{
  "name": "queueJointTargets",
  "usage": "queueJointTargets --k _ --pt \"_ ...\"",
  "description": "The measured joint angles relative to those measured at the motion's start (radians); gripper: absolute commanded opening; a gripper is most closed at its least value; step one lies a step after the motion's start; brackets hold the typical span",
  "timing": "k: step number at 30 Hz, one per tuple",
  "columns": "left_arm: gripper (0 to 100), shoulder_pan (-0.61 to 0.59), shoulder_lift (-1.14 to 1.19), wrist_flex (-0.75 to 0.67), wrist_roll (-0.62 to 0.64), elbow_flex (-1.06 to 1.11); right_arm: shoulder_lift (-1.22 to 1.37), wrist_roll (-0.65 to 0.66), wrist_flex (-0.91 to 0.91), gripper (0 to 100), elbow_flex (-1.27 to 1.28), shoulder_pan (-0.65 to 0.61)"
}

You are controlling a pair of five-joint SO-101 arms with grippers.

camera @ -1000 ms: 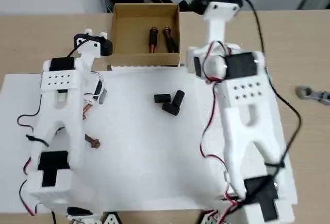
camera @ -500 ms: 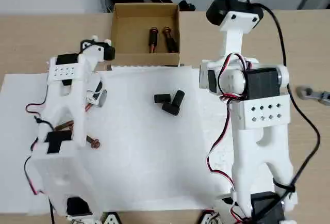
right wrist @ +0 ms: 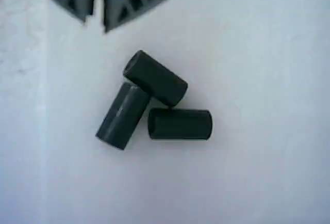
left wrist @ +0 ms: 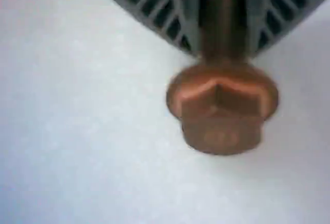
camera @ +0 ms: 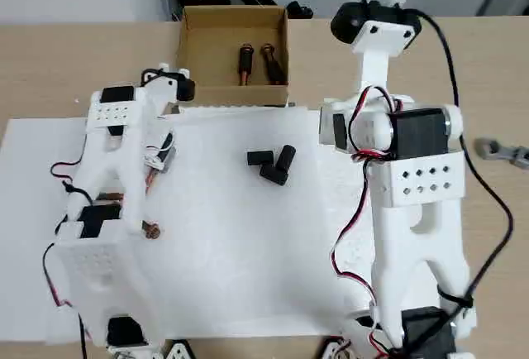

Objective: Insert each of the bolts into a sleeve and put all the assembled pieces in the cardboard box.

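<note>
Roughly two-fifths done, judging by the count. Already inside the open brown cardboard box (camera: 235, 94): two copper bolts seated in black sleeves (camera: 246, 61), side by side and near the middle.

Left to do: three loose black cylindrical sleeves (right wrist: 155, 78) on the white foam sheet (camera: 231, 243), bunched and touching, one apparently leaning on its neighbours. Left gripper (left wrist: 221, 48): clamped on a copper hex-flange bolt (left wrist: 221, 110) by the shank, head sticking out just above the sheet. Right gripper (right wrist: 98, 21): pressed nearly together with a mere slit between the jaws, holding nothing, hanging near the sleeve cluster. Two more copper bolts (camera: 150, 228) flat on the sheet, beside and partly under the left arm.

Elsewhere: a grey metal tool (camera: 500, 150) on the tan wooden table (camera: 66, 53), well apart from the work.

Likely hindrances: sleeves packed too tightly to pick one without nudging the others; spare bolts tucked against the left arm's body and wiring.
</note>
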Motion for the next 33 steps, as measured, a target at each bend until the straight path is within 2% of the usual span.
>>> queueJointTargets --k 10,15,20,27,33 --pt "1 -0.006 -0.058 0.041 -0.040 -0.002 0.000 0.000 0.012 0.5 0.000 0.000" --pt "1 -0.008 -0.189 0.063 -0.040 -0.002 -0.006 0.000 0.040 0.5 0.002 -0.018" --pt "1 -0.011 -0.338 0.072 0.014 -0.002 -0.078 0.000 0.040 0.5 0.137 -0.058" --pt "1 -0.011 -0.537 0.129 0.097 -0.002 -0.189 0.000 0.035 0.8 0.448 -0.199" --pt "1 -0.002 -0.749 0.149 0.209 -0.002 -0.193 0.000 -0.147 0.9 0.588 -0.242"
